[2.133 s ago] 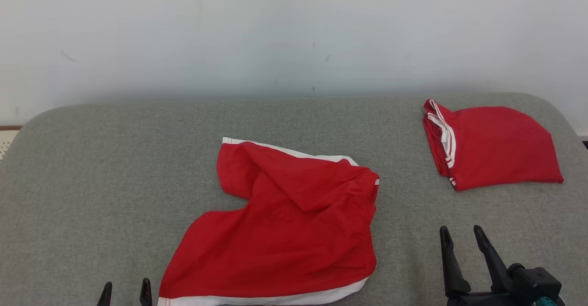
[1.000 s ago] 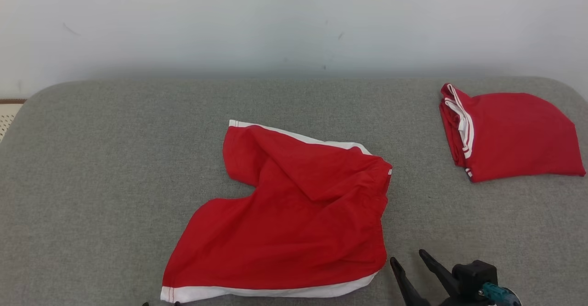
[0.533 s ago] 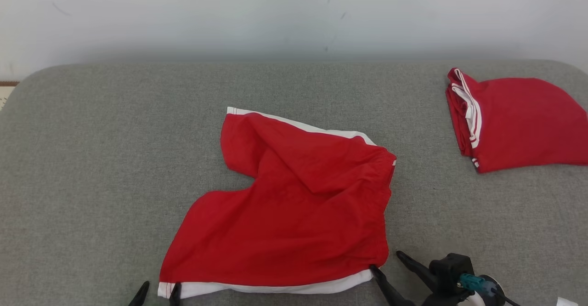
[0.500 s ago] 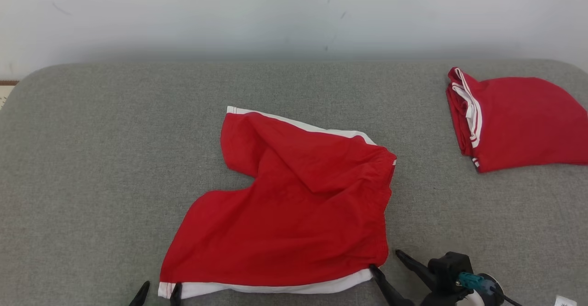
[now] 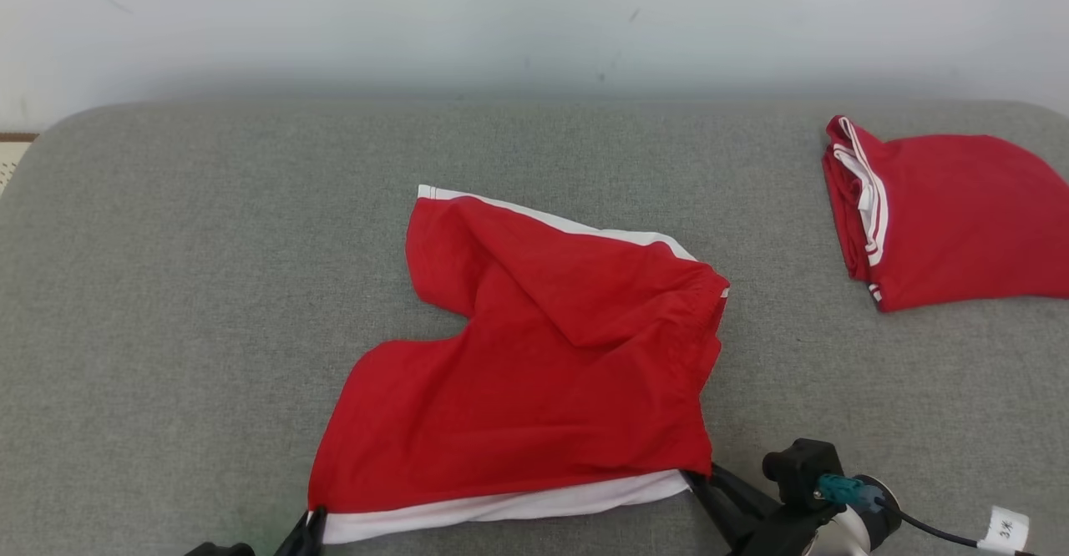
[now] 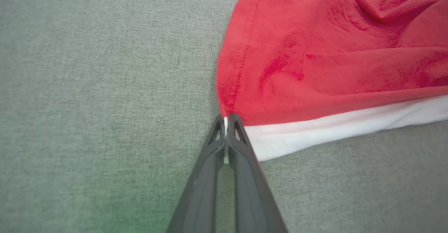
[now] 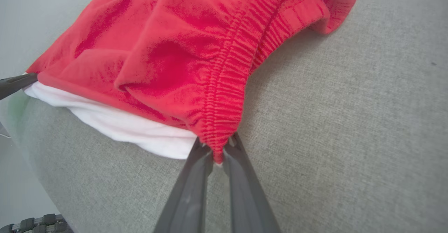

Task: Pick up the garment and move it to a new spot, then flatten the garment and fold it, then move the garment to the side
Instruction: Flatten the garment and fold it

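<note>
Shorts, red with a white band along the near edge, lie crumpled near the middle of the grey cushion, toward 6 o'clock in the head view. One leg is folded over toward 11 o'clock, so they are not yet flat.

The left gripper sits at the 7 o'clock corner of the shorts. In the left wrist view its 2 fingers are pressed together on a sliver of white hem at the very corner. The right gripper sits at the 5 o'clock corner. In the right wrist view its 2 fingers pinch the end of the gathered elastic waistband.

Holding the 2 near corners looks like a sensible setup. A lift from both ends should let the cloth hang and shake out its folds, ready to be carried to a new spot and spread. The left hold is thin and could slip.

A 2nd red garment, already folded, rests at 2 o'clock, well apart and out of the way.
</note>
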